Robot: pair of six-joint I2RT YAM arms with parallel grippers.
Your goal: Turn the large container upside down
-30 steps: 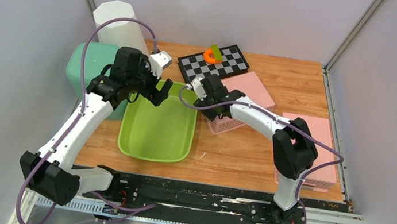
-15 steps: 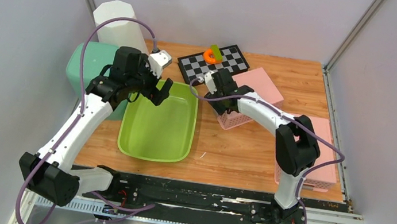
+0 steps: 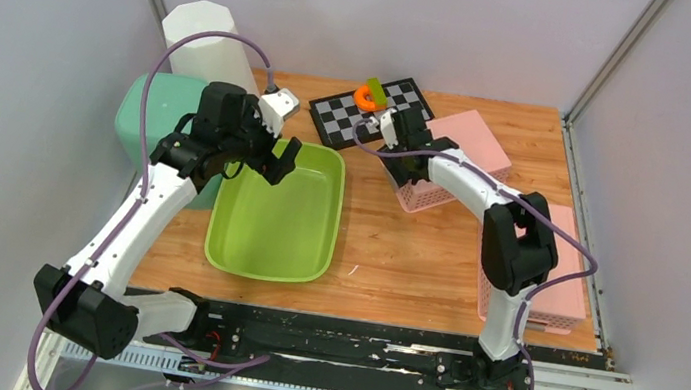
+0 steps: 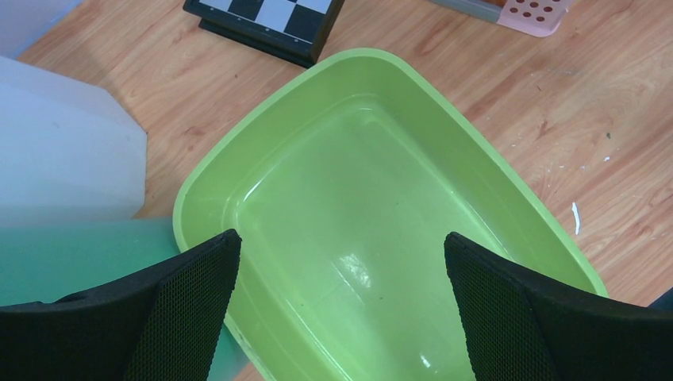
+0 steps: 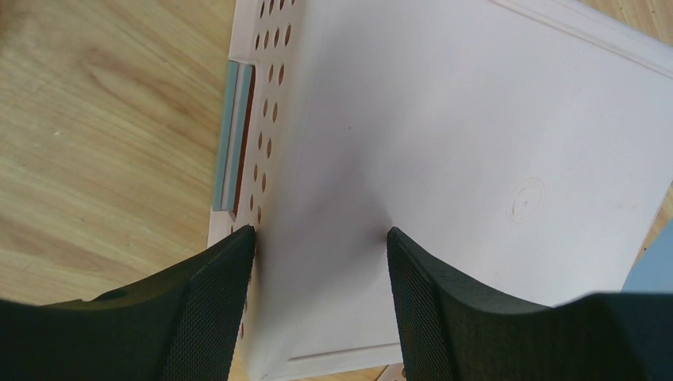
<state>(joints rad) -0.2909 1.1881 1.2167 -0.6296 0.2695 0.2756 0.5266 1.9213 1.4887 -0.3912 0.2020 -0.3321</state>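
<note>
My right hand (image 5: 319,238) is closed partway on a corner of the pink basket (image 3: 469,143), with 1 finger against the perforated side wall and the other on the flat base. The basket is base-up at the back of the desk (image 3: 414,255), just beside the checkerboard (image 3: 403,110). My left hand (image 4: 341,242) is spread wide above the green tub (image 3: 267,225), touching nothing. From above, the wrist hides the right fingers. I cannot tell whether the basket rests on the desk. The wrist view cuts off its far corners.
</note>
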